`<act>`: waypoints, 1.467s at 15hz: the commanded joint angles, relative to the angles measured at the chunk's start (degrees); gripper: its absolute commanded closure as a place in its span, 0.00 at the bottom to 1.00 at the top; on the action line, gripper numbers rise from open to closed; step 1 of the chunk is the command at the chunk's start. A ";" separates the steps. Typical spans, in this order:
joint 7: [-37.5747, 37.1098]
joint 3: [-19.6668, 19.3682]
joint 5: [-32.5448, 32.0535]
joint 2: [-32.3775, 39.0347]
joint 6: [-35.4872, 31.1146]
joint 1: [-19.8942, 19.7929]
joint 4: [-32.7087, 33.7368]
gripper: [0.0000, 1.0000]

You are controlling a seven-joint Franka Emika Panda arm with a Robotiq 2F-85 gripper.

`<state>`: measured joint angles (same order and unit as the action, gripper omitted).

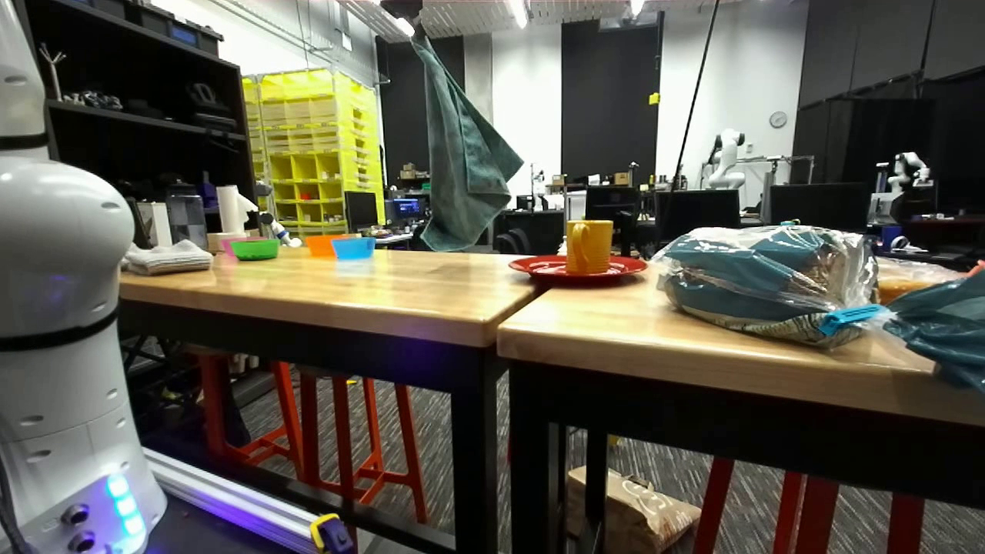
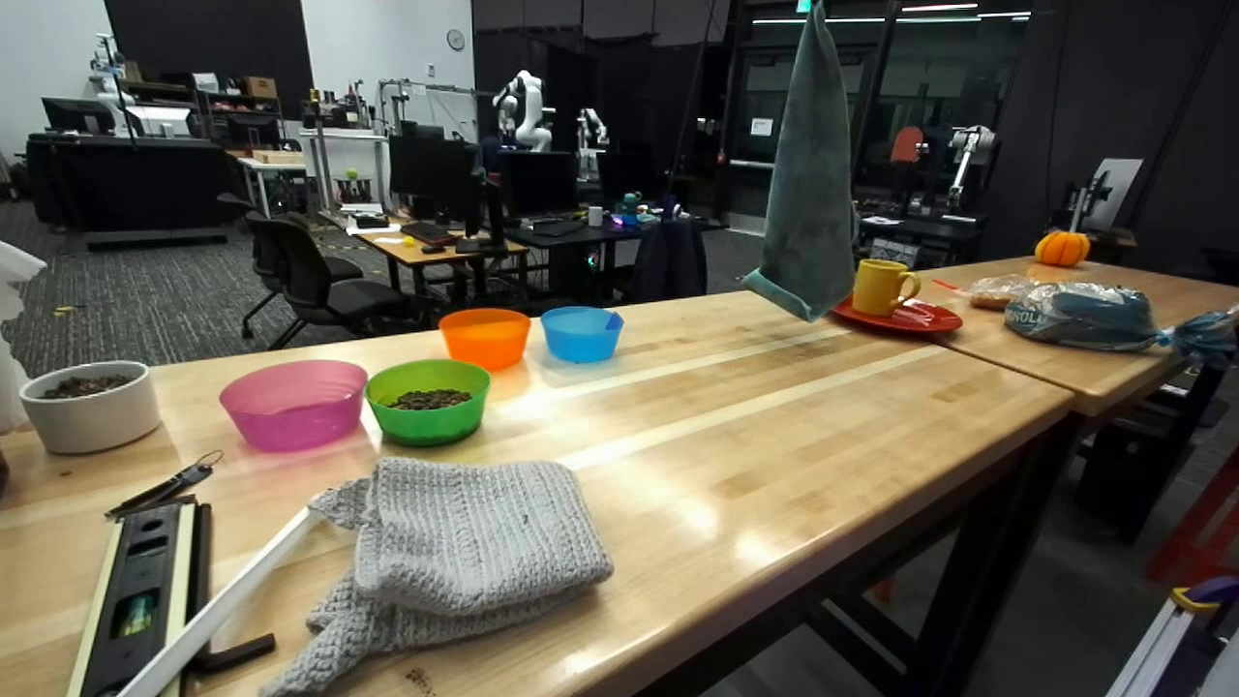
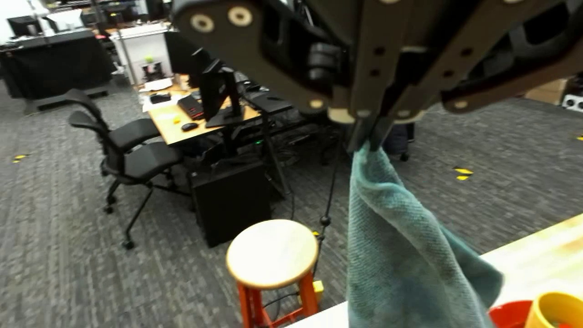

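From the tips of my gripper (image 3: 368,145) hangs a teal cloth (image 3: 396,255), pinched at one corner with the fingers shut on it. In both exterior views the cloth (image 1: 465,161) (image 2: 808,184) dangles in long folds over the table, its lower edge near tabletop height; whether it touches the wood I cannot tell. Close by its lower end, a yellow mug (image 2: 874,288) stands upright on a red plate (image 2: 934,319). At the lower right of the wrist view, the mug (image 3: 549,312) is partly cut off. Most of the gripper lies above the frame in the exterior views.
Pink (image 2: 295,411), green (image 2: 426,418), orange (image 2: 484,341) and blue (image 2: 583,337) bowls stand on the table, near a folded grey cloth (image 2: 484,542) and a spirit level (image 2: 140,600). A bagged loaf (image 1: 769,277) lies beyond the plate. A stool (image 3: 272,254) stands beside the table.
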<state>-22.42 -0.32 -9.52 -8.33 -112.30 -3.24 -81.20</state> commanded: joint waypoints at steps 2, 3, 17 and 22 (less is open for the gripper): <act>8.29 0.33 12.48 -0.27 1.67 3.54 0.43 1.00; 9.88 0.50 15.08 -0.25 1.92 4.43 0.39 1.00; -6.05 -0.05 -5.76 3.85 6.86 0.29 7.87 1.00; -13.73 0.94 -13.69 4.31 7.64 0.80 9.76 1.00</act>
<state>-33.37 -0.53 -20.00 -4.95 -105.67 -2.87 -73.80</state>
